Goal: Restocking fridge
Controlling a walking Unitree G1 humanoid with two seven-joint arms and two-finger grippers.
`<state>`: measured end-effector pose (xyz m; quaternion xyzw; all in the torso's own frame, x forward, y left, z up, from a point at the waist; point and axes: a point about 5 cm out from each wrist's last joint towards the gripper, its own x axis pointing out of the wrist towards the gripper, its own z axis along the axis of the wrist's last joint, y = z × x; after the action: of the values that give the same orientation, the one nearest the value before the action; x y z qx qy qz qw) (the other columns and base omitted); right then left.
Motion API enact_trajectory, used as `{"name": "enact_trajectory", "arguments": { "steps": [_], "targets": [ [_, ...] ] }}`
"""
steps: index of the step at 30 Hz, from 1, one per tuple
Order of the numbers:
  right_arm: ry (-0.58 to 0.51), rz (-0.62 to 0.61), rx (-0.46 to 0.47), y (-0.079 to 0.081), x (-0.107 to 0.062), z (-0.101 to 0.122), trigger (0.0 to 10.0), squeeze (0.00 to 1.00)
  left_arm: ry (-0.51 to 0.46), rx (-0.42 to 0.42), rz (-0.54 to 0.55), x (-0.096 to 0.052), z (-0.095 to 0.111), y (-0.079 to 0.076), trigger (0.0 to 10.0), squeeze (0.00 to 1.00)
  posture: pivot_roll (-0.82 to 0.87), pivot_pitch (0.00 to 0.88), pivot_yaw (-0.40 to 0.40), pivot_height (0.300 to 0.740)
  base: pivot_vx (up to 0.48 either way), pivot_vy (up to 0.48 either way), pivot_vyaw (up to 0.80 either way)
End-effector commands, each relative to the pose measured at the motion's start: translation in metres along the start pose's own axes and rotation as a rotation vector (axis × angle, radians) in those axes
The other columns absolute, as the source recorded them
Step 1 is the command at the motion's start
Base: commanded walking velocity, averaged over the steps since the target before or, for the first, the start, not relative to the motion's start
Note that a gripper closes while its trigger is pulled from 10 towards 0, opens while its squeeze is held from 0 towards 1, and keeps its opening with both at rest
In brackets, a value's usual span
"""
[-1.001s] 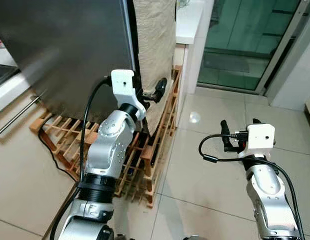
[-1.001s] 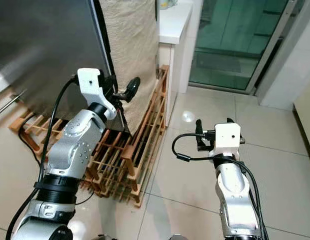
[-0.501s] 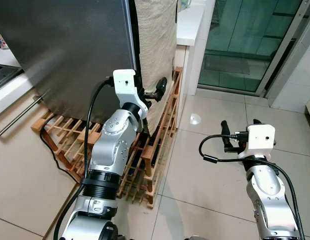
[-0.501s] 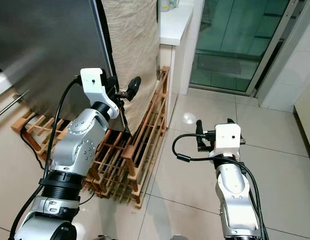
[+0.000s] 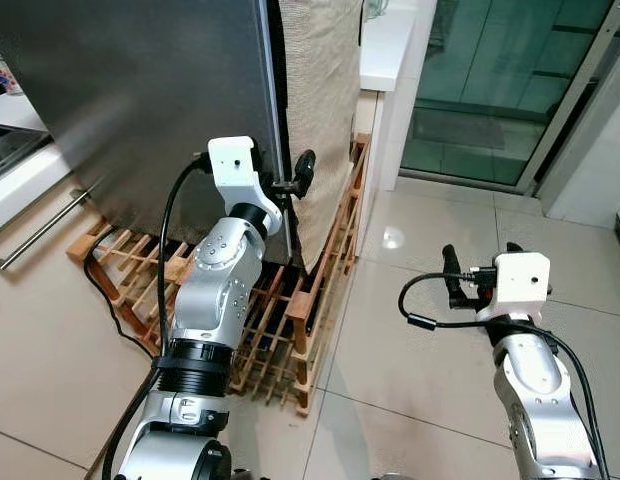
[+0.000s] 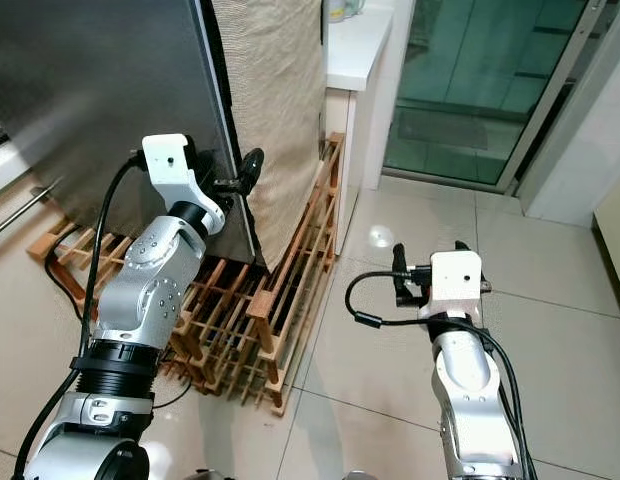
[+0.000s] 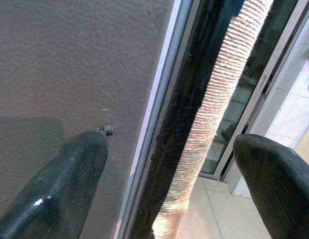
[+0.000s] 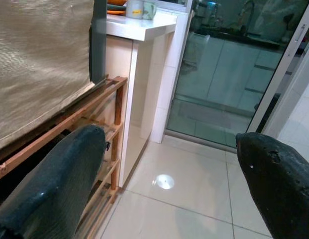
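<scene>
Since a second ago my left gripper [image 5: 290, 183] has closed in on the fridge door [image 5: 140, 100] edge. In its wrist view, fingers [image 7: 60, 189] spread wide straddle that edge, empty. Right gripper [image 8: 169, 164], spread and empty, hangs well right of the fridge.

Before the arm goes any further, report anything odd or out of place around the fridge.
A beige cloth hangs down the fridge's side, right beside the door edge, which the open left gripper straddles. The fridge stands on a slatted wooden rack. A black cable trails through the slats. Nothing looks spilled or broken.
</scene>
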<state>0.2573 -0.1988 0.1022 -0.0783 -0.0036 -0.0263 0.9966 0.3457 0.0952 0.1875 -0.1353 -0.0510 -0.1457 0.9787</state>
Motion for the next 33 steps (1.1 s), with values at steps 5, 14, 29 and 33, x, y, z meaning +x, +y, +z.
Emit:
{"name": "enact_trajectory", "arguments": {
  "steps": [5,14,29,33],
  "targets": [
    [-0.009,0.002,-0.010,0.000,-0.001,0.003,10.0,0.18,-0.001,-0.002,-0.059,0.003,0.003,-0.013,10.0,0.00,-0.14,0.000,0.072,0.740,0.000,0.000,0.00],
    [-0.005,-0.002,-0.011,-0.001,-0.003,0.002,10.0,0.18,0.005,-0.014,-0.068,0.005,0.000,-0.017,10.0,0.00,-0.14,0.000,0.076,0.740,0.000,0.000,0.00],
    [-0.003,0.001,-0.016,-0.001,-0.004,0.003,10.0,0.18,0.060,0.000,-0.021,0.031,-0.018,-0.027,10.0,0.00,-0.17,0.000,0.083,0.740,0.000,0.000,0.00],
    [-0.002,-0.005,-0.018,-0.002,-0.005,0.002,10.0,0.18,0.052,-0.080,-0.145,0.035,-0.019,-0.046,10.0,0.00,-0.17,0.000,0.081,0.740,0.000,0.000,0.00]
  ]
}}
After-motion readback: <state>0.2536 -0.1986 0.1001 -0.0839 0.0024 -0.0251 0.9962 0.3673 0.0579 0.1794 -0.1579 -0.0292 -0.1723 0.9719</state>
